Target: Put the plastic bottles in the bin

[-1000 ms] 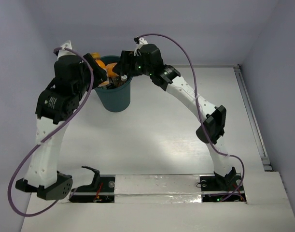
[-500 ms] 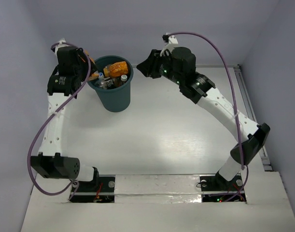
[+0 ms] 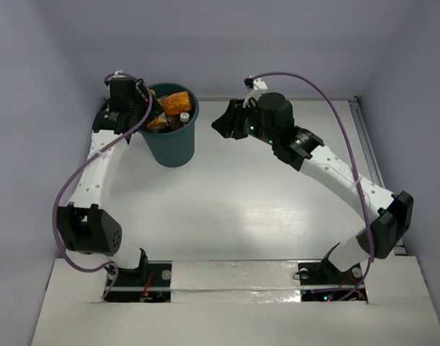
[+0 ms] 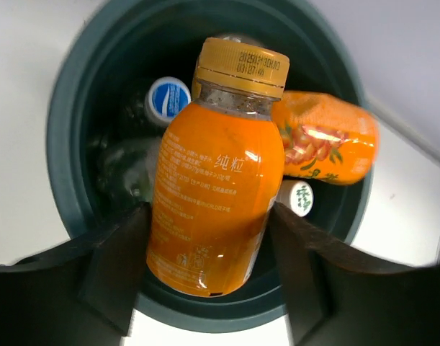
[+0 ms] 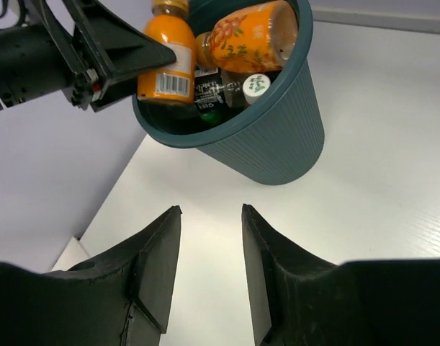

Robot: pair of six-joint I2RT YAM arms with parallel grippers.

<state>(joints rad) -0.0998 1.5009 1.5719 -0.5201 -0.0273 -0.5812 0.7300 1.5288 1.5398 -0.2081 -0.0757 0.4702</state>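
At the far left of the table stands the bin (image 3: 173, 148), a dark teal plastic bucket, round, with finely ribbed walls that taper downward and a smooth rolled rim. Inside it lie several bottles. A fruit-printed bottle (image 4: 324, 148) in glossy orange wrap rests on its side across the top of the heap. Beneath it show a round blue cap (image 4: 168, 96), a white cap with green print (image 4: 300, 198) and a dark-labelled bottle (image 5: 205, 90). The rest sits in shadow and is hard to make out.

The table (image 3: 241, 209) is matt white with a faint grain and a soft sheen under the light. Pale lilac-grey walls (image 3: 292, 36) close it in on three sides, and a purple cable (image 3: 328, 79) loops above the right arm.

The left gripper (image 4: 212, 252) is clamped on an orange bottle (image 4: 216, 194). This is clear plastic wrapped in a printed orange sleeve, rounded at the shoulder, with a ridged yellow-orange screw cap. The black fingers press its two sides near the base. It hangs over the bin's mouth, near the rim on the left arm's side. Whether it touches the bottles below, I cannot tell.

The right gripper (image 5: 211, 216) hovers above the table just beside the bin, its fingers parted by a modest gap with nothing between them.
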